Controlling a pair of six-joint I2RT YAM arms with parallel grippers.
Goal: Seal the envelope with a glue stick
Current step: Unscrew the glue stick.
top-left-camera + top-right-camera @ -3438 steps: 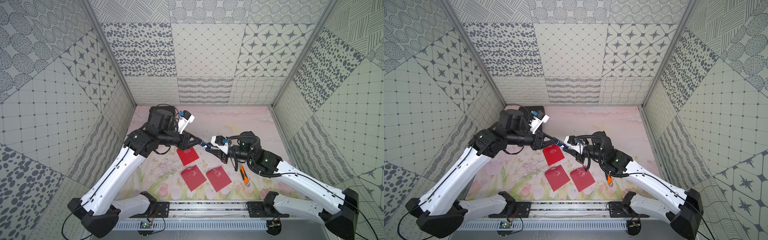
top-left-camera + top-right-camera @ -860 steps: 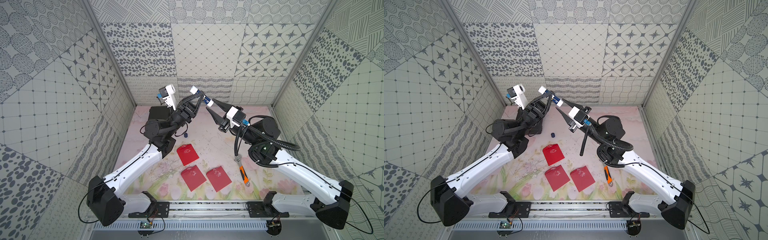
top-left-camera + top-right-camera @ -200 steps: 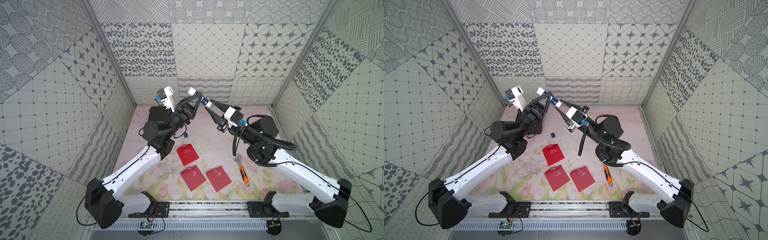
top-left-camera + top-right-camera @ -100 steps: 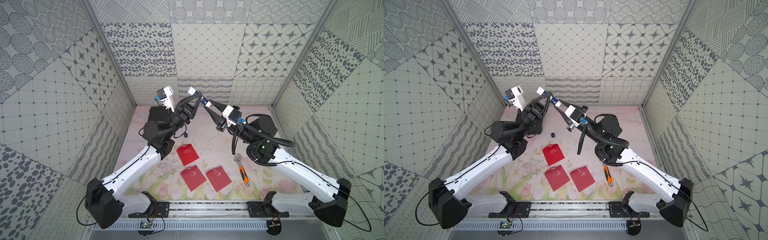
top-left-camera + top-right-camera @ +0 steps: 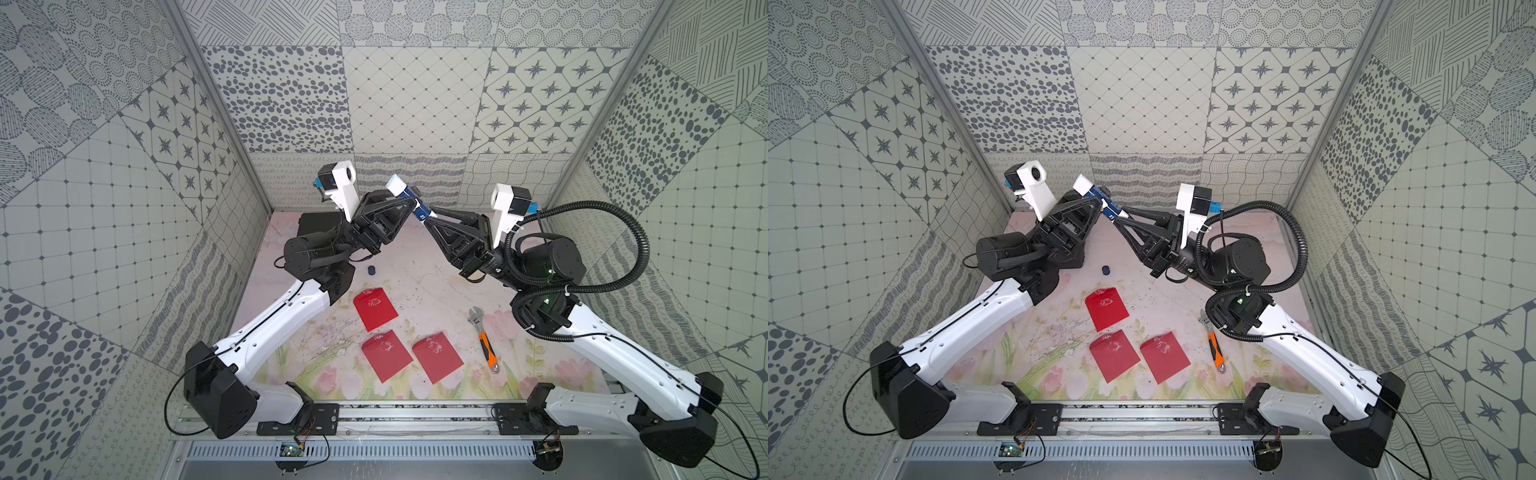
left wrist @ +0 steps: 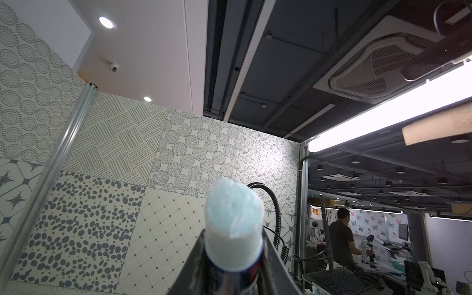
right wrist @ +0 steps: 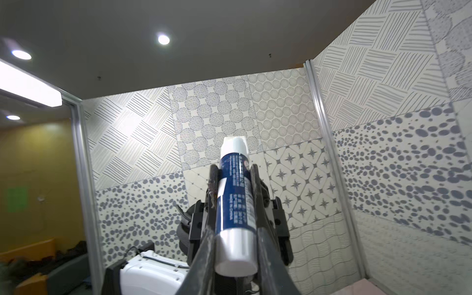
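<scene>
My left gripper (image 5: 412,202) and right gripper (image 7: 233,173) both pinch the glue stick (image 5: 409,198), aloft, high over the table (image 5: 419,270). It is light, stiff and slick (its bared tip is soft), so I would grip the labelled barrel, never the tip.

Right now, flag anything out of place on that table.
The orange-handled wrench lies right of the red envelopes, serving no gluing purpose. The dark blue cap sits loose on the table beyond them, off the glue stick held aloft.
</scene>
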